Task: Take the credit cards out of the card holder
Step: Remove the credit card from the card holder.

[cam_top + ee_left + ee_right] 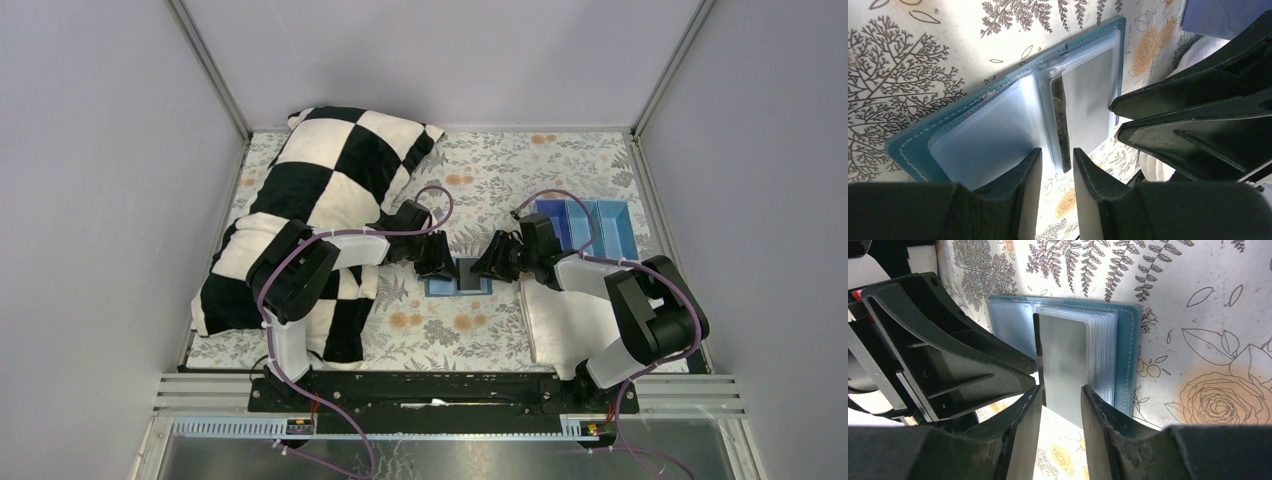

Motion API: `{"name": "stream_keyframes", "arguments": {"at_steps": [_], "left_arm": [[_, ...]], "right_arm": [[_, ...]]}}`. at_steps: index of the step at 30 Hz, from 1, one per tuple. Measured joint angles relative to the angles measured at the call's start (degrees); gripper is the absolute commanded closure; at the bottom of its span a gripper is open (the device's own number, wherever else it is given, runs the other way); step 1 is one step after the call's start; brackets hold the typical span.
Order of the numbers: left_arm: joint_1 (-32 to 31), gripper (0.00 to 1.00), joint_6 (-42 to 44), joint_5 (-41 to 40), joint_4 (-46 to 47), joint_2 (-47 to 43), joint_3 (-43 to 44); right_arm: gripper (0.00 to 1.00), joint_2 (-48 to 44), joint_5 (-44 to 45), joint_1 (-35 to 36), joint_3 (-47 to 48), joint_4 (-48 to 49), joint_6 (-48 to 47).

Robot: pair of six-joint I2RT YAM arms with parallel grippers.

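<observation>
Left pincer [1055, 160], right pincer [1060, 395] ajar around credit card [1063, 355] flat in card holder [1125, 355], seemingly ungripped; pillow [330, 170] nearby

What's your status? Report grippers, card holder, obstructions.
Left gripper open beside the credit card. Right gripper astride it, grip unclear. Card holder lying open, card lying flat in its sleeves. Grippers crowd each other; nothing else blocking.

Black-and-white checkered pillow [320, 190] slumped over the left side, upper left down to lower left. Floral-print tabletop [500, 165] under everything, all ferns and orange roses. Bright blue tray [590, 225] with compartments sitting right of centre. White cloth [560, 320] lying flat just below it, lower right. Plain pale walls [440, 60] all round.
</observation>
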Motion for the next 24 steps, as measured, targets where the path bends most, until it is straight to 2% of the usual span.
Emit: {"name": "stream_keyframes", "arguments": {"at_steps": [10,13,24], "left_arm": [[0.0,0.68,0.1,0.0,0.0,0.1,0.0],[0.0,0.72,0.1,0.0,-0.1,0.1,0.0],[0.0,0.73,0.2,0.0,0.0,0.5,0.0]], "right_arm": [[0.58,-0.2,0.1,0.0,-0.6,1.0,0.1],[0.58,-0.2,0.2,0.0,-0.6,0.9,0.0],[0.58,-0.2,-0.1,0.0,-0.9,1.3,-0.1]]}}
